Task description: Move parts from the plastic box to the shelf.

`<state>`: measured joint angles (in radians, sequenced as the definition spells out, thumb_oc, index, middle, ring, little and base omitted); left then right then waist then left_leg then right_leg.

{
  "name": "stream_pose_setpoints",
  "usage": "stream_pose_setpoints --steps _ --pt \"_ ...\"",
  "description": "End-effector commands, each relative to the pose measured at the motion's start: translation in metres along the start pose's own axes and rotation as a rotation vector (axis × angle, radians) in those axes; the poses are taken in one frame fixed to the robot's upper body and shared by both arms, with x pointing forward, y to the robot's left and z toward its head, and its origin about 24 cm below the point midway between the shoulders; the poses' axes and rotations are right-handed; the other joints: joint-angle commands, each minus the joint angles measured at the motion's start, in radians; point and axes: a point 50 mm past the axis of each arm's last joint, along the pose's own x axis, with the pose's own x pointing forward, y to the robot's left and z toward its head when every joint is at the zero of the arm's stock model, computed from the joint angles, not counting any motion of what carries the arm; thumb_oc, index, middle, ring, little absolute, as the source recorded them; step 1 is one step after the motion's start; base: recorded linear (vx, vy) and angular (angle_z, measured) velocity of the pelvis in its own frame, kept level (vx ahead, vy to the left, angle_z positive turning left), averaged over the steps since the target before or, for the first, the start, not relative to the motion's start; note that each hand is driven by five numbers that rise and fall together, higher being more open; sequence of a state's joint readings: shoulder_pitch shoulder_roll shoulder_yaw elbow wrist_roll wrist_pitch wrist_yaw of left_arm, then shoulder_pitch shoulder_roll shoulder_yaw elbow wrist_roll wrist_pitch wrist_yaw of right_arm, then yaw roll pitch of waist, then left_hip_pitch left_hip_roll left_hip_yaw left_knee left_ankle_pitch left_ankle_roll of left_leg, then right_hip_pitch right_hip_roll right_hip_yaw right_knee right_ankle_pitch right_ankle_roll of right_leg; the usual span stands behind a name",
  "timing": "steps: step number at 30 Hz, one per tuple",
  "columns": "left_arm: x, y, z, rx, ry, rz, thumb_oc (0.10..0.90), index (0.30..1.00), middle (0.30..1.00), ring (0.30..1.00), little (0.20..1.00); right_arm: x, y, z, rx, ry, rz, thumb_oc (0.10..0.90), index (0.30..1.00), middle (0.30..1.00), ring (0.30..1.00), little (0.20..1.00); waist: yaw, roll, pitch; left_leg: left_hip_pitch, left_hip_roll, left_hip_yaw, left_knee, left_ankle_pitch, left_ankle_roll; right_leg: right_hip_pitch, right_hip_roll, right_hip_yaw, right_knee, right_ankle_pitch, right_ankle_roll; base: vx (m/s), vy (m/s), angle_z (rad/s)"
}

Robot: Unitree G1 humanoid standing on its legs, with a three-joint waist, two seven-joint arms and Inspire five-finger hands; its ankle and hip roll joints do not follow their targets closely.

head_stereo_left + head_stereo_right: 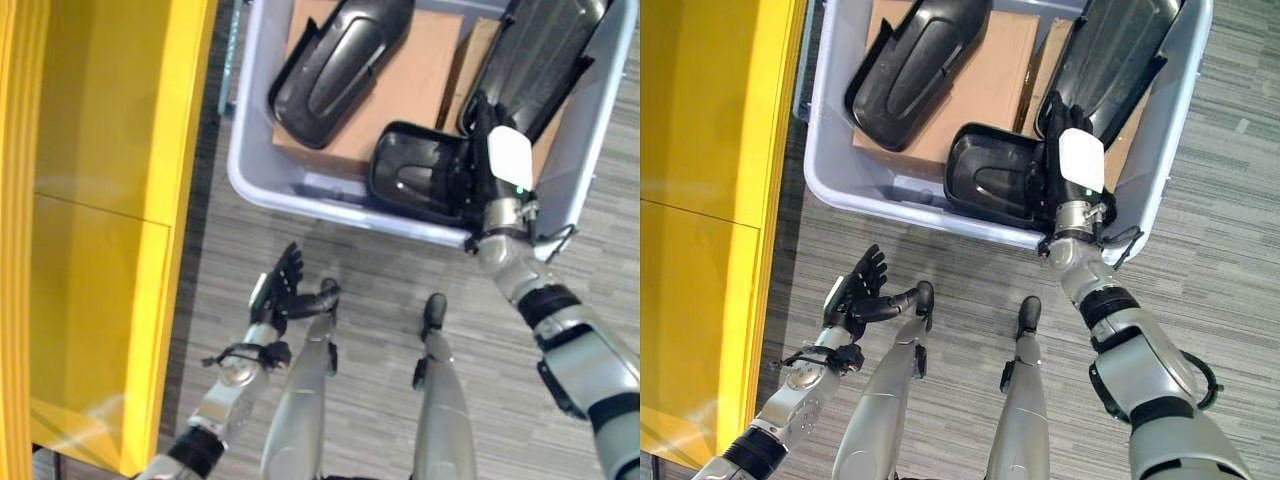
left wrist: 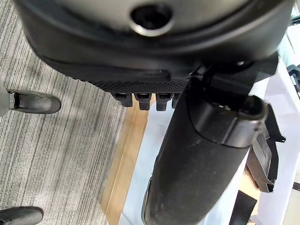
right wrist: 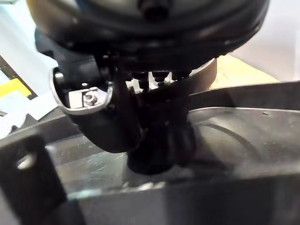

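A pale grey plastic box (image 1: 300,200) stands on the floor ahead of me. Three black moulded parts lie in it on cardboard (image 1: 420,70). My right hand (image 1: 497,165), with a white cover on its back, reaches over the box's near wall. It is open at the right edge of the nearest black part (image 1: 415,175). In the right wrist view its thumb (image 3: 112,117) and fingers are spread at that part's rim (image 3: 234,136). My left hand (image 1: 280,285) hangs open and holds nothing, over the floor just short of the box. The yellow shelf (image 1: 100,200) runs along the left.
A long black part (image 1: 335,65) lies at the box's back left and another (image 1: 545,50) at its back right. Grey striped carpet (image 1: 360,260) lies between the box and me. The shelf's edge (image 1: 190,150) is close to the box's left wall.
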<state>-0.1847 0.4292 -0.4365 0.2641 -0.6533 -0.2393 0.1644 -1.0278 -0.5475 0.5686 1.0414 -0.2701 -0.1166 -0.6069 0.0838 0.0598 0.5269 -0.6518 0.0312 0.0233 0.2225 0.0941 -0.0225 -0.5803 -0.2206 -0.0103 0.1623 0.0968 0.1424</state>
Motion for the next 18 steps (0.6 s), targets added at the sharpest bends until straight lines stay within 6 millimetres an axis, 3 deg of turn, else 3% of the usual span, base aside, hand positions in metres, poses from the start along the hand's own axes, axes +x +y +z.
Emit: stream_pose_setpoints --steps 1,2,11,18 --pt "-0.003 -0.01 0.02 -0.005 -0.128 -0.068 0.9 1.0 1.0 1.0 1.0 0.019 -0.068 -0.056 -0.108 0.23 -0.175 0.571 0.539 0.539 0.539 0.539 0.001 0.051 -0.011 0.038 -0.006 0.021 0.102 -0.135 -0.002 0.003 0.032 0.036 0.11 -0.068 -0.026 0.0 0.0 0.0" --pt "-0.002 -0.012 0.021 -0.004 -0.125 -0.079 0.9 1.0 1.0 1.0 1.0 0.019 -0.068 -0.061 -0.121 0.264 -0.141 0.4 0.3 0.3 0.3 0.3 0.007 0.057 -0.013 0.038 -0.007 0.021 0.1 -0.133 -0.003 0.002 0.032 0.034 0.11 -0.068 -0.026 0.0 0.0 0.0" --pt "-0.002 -0.016 0.019 -0.007 -0.117 -0.098 0.9 1.0 1.0 1.0 1.0 0.014 -0.074 -0.08 -0.114 0.362 -0.126 0.4 0.3 0.3 0.3 0.3 0.023 0.074 -0.019 0.043 -0.012 0.018 0.09 -0.127 -0.002 0.008 0.03 0.026 0.107 -0.069 -0.025 0.0 0.0 0.0" --pt "0.0 -0.017 0.018 -0.001 -0.114 -0.09 0.9 1.0 1.0 1.0 1.0 0.008 -0.069 -0.086 -0.055 0.399 -0.133 0.4 0.3 0.3 0.3 0.3 0.02 0.068 -0.016 0.048 -0.01 0.016 0.092 -0.128 -0.002 0.012 0.033 0.025 0.113 -0.072 -0.027 0.0 0.0 0.0"
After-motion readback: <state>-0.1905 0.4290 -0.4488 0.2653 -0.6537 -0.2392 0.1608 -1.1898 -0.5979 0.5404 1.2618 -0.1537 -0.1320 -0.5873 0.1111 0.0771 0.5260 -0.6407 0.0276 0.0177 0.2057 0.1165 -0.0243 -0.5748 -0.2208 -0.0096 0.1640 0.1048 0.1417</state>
